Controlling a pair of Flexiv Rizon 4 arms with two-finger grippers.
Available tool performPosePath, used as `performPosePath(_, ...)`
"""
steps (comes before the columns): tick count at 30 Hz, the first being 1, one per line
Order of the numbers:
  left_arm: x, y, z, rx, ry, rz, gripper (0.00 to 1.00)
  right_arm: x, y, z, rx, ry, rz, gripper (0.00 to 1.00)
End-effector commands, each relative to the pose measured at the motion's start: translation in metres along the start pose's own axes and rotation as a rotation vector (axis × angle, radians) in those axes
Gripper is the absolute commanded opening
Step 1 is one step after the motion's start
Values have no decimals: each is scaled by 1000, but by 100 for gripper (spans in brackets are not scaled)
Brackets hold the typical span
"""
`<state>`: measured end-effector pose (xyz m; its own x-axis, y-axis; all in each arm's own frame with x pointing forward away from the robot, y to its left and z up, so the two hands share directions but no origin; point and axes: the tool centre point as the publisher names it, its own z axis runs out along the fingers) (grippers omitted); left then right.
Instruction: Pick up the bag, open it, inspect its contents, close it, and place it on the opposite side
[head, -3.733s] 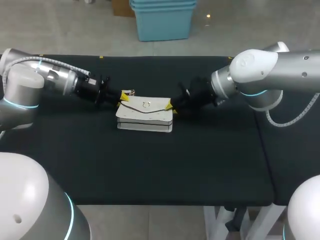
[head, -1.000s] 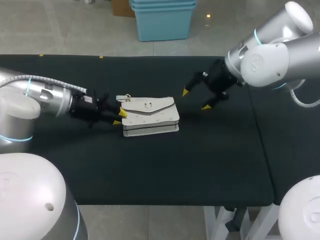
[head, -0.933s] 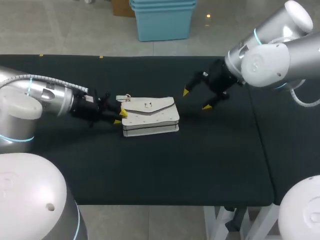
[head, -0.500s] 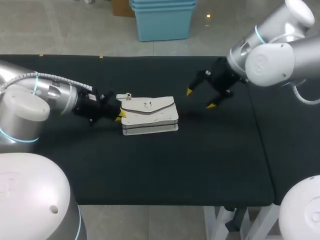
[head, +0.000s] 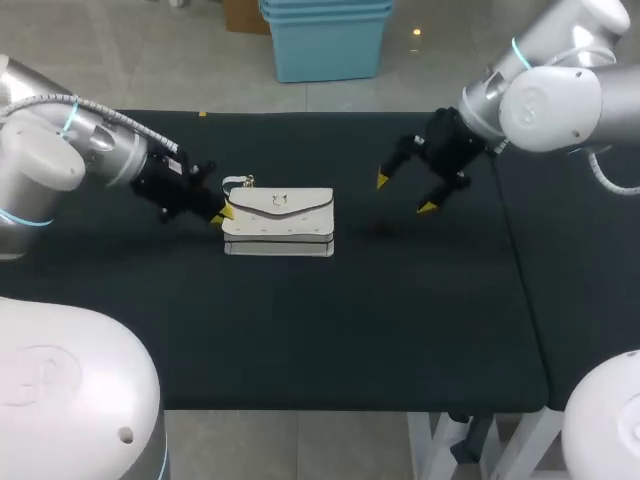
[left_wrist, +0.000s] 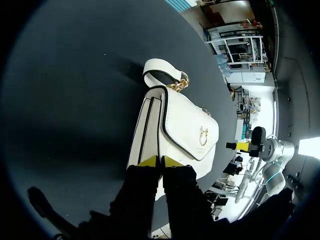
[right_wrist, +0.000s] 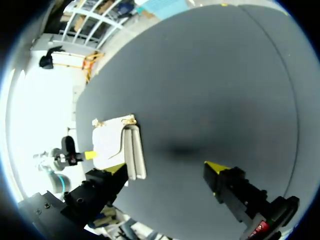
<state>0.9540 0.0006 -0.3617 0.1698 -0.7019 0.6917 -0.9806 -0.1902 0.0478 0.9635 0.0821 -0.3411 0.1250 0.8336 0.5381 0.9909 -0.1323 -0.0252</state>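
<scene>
Bag (head: 278, 218): white, on table (head: 400, 330), upper left-centre of frame.
L gripper (head: 222, 212): narrow, pinching Bag's left end.
R gripper (head: 405, 193): fingers wide, upper right, well apart from Bag.

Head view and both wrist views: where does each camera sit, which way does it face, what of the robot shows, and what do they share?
Head view: above and behind the robot, looking down on the table; both arms, left gripper at the bag, right gripper open.
Left wrist view: on the left wrist, looking along its fingers at the bag; own gripper shut on the bag's end.
Right wrist view: on the right wrist, looking across the table toward the bag; own gripper open.
Shared: all three show the bag.
</scene>
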Motion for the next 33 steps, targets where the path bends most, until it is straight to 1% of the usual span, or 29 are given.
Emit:
performPosePath(1,-1,-7,3,-37,1,-1,0,1,1,0,3,-5,1,100)
performPosePath(3,-1,-7,3,-37,1,-1,0,1,5,2,4,-4,-3,100)
performPosePath(4,-3,-13,-1,-3,-10,-6,0,0,10,0,-27,-59,-18,100)
performPosePath(5,-4,-17,-5,0,-16,9,0,-2,16,-2,-35,-89,-25,100)
performPosePath(6,-7,-23,-11,-19,-5,16,0,-3,21,-5,-46,-109,-36,100)
performPosePath(7,-9,-28,-15,7,-30,21,0,-5,26,-8,-71,-179,-54,100)
performPosePath(9,-13,-37,-23,3,-36,25,0,-10,38,-18,-116,-224,-51,100)
performPosePath(10,-16,-42,-28,29,-54,26,0,-13,43,-22,-136,-258,-58,100)
performPosePath(14,-24,-60,-44,40,-68,33,0,-27,64,-41,-185,-302,-32,100)
performPosePath(16,-28,-69,-51,51,-96,41,0,-34,72,-46,-201,-350,-28,100)
performPosePath(22,-42,-97,-72,72,-139,46,0,-53,90,-58,-243,-406,-21,100)
performPosePath(23,-45,-103,-76,89,-160,44,0,-56,93,-60,-245,-409,-15,100)
performPosePath(27,-57,-120,-90,100,-180,42,0,-72,106,-71,-273,-407,5,100)
performPosePath(30,-64,-133,-100,108,-189,42,0,-81,113,-79,-286,-407,18,100)
performPosePath(33,-73,-149,-109,118,-219,42,0,-91,122,-86,-307,-433,27,100)
